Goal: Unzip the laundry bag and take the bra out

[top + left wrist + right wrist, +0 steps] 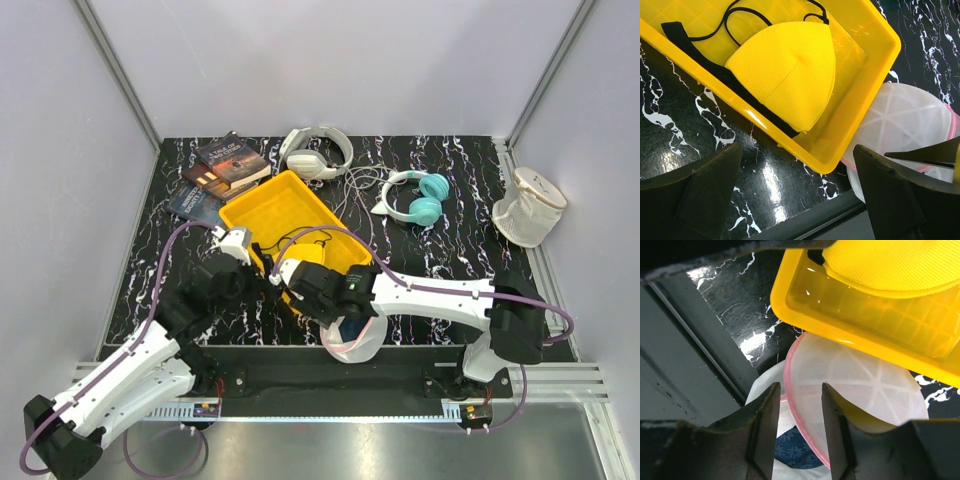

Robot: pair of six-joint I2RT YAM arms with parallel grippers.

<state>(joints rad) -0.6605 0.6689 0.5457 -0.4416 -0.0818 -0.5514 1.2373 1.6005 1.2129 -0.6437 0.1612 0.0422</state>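
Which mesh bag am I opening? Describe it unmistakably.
Find the yellow plastic tray on the black marbled table. Against the tray's near corner lies a round, domed white mesh laundry bag. Its pink rim sets it apart from the taller cream mesh bag far right.

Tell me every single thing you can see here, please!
tray: 1, yellow, middle of the table
yellow bra: 1, yellow with black straps, in the tray
books: small stack, dark covers, far left
white headphones: 1, white, far middle
teal headphones: 1, teal, right of the white ones
cream bag: 1, cream mesh, far right
laundry bag: 1, white mesh with pink rim, near edge by the tray's corner
navy bra: 1, dark blue, partly seen inside the laundry bag
left end effector: 1, black, open, above the tray's near corner
right end effector: 1, black, fingers either side of the pink rim
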